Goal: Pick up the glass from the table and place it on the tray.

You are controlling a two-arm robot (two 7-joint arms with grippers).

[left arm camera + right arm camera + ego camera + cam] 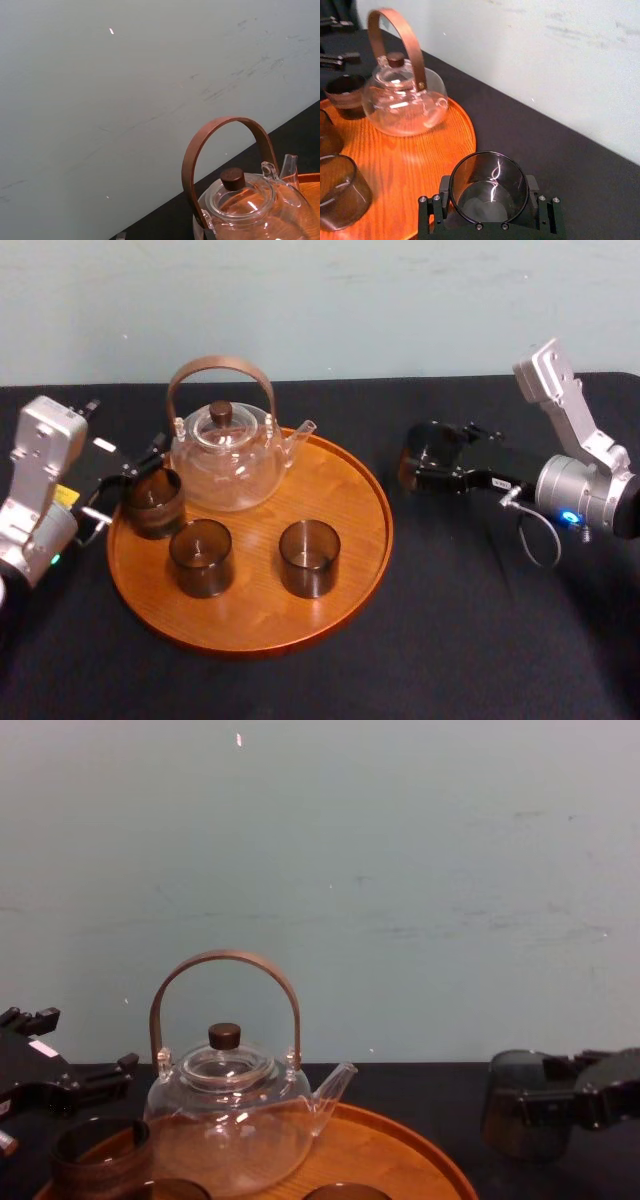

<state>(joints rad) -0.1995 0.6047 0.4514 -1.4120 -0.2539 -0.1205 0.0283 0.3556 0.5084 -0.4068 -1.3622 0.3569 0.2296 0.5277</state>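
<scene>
Right gripper (426, 458) out over the table (480, 620), just right of the tray (335, 495), and pinching the glass (489, 186)! Fingers pressed to opposite sides of its wall. Glass upright, mouth up, dark and see-through, near the tray's rim but outside it, black table underneath. Raised off the table. Blue light (570, 517) glowing on the right wrist, cable loop (540, 540) hanging beside it.

Over to the tray: teapot (225, 460) toward the back, clear glass, brown hoop handle standing upright, dark knob on the lid, spout aimed toward the right gripper's side. Three more dark glasses on the wood, all upright. Left glass (152, 502) by the tray's left edge, close beside the teapot. Middle glass (201, 557) and right glass (309, 558) side by side nearer the robot, apart from each other.

Left gripper (140, 468) at the tray's left edge, fingers spread, gripping nothing. Just beside the left glass; touching it or not, cannot tell.
</scene>
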